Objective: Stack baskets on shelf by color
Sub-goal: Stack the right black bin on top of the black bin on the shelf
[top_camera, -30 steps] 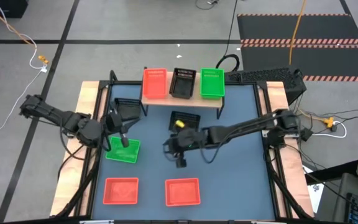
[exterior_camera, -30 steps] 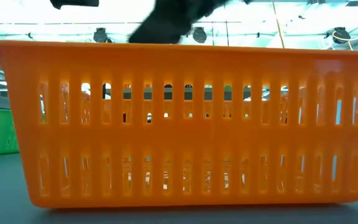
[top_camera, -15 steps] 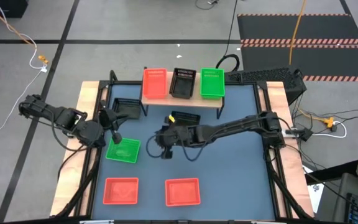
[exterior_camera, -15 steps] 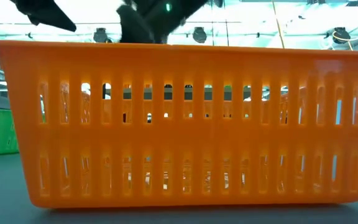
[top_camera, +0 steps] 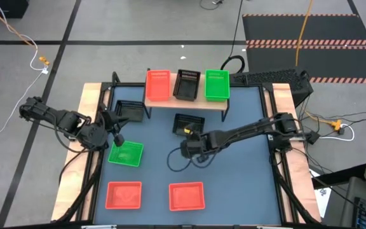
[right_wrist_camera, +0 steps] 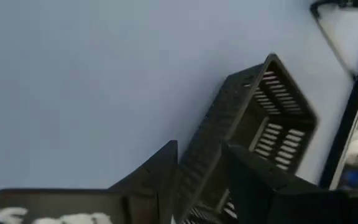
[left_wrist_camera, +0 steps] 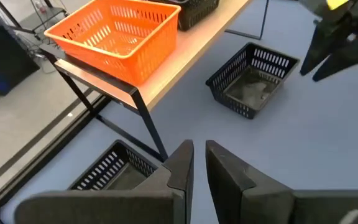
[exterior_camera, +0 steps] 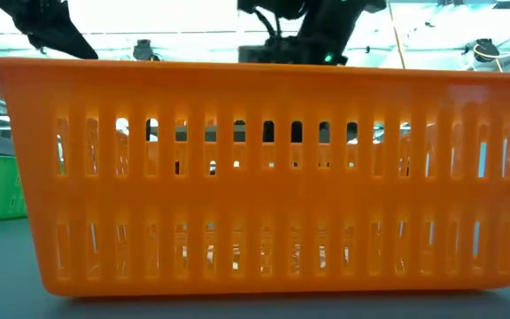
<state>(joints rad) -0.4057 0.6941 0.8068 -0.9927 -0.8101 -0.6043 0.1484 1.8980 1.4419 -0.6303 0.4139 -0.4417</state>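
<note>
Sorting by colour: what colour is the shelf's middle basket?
Black, with slatted sides; the high view shows it best.
</note>
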